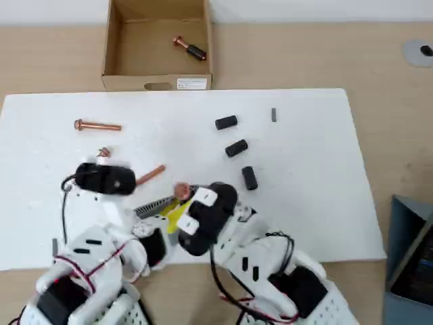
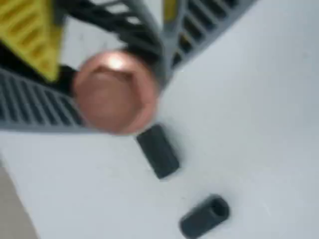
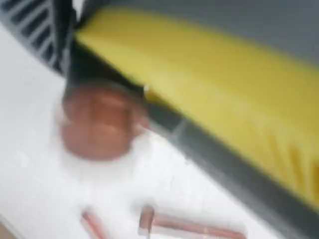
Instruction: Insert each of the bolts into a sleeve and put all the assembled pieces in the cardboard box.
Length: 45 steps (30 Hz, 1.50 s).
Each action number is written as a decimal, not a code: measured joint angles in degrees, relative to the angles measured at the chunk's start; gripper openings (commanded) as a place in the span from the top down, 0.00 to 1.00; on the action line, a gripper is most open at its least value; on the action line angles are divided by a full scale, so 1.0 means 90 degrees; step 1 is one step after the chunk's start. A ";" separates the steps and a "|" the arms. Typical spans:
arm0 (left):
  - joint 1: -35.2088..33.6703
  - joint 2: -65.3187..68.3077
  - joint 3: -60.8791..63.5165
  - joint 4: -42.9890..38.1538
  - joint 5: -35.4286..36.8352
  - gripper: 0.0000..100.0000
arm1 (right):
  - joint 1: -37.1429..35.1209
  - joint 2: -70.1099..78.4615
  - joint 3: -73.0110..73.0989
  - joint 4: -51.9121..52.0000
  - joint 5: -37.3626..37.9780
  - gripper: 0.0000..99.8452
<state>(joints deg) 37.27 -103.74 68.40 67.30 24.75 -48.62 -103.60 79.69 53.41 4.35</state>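
One bolt (image 2: pixel 114 92) is in hand. The left gripper (image 1: pixel 166 201) is closed on it, with ribbed grey fingers (image 2: pixel 35 104) on either side of the copper head. The right gripper (image 1: pixel 177 211) sits directly against the same bolt, and its state cannot be determined. A dark shape just behind the head is a sleeve, already on the shank.

Just beyond the grippers, on the white mat (image 1: pixel 304 203), a loose bolt (image 1: pixel 150 175) lies on the left gripper's side. The nearest sleeve (image 1: pixel 249 178) lies on the right gripper's side. Farther out are a second sleeve (image 1: pixel 236 147) and a third sleeve (image 1: pixel 226 122), and well apart from them a second loose bolt (image 1: pixel 98 125). Farthest away stands the cardboard box (image 1: pixel 157 81), which holds one assembled piece (image 1: pixel 189 49).

Step in hand, as judged: handover, with both grippers meeting at the bolt. The next move calls for the left gripper to release and draw away. The right one then carries the piece to the box.
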 measured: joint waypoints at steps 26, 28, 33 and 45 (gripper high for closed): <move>-0.2256 0.0000 -0.1514 0.1074 -0.1670 0.99 | 0.0733 0.0000 -0.0010 -0.0010 -0.0283 0.99; -0.2589 0.0000 -0.1524 0.1221 -0.1866 1.00 | 0.1065 0.0000 -0.0010 -0.0010 -0.0449 0.99; -0.3634 -0.0010 -0.1065 0.1358 -0.2413 1.00 | 0.1797 0.0000 -0.0010 0.0078 -0.0557 0.99; -0.5607 0.0029 0.2266 -0.0137 -0.3155 1.00 | 0.2100 0.2383 -0.2501 0.0567 -0.0928 0.99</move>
<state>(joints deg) -13.19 -103.47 88.79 66.07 -3.65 -29.71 -82.15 57.19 58.51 -4.00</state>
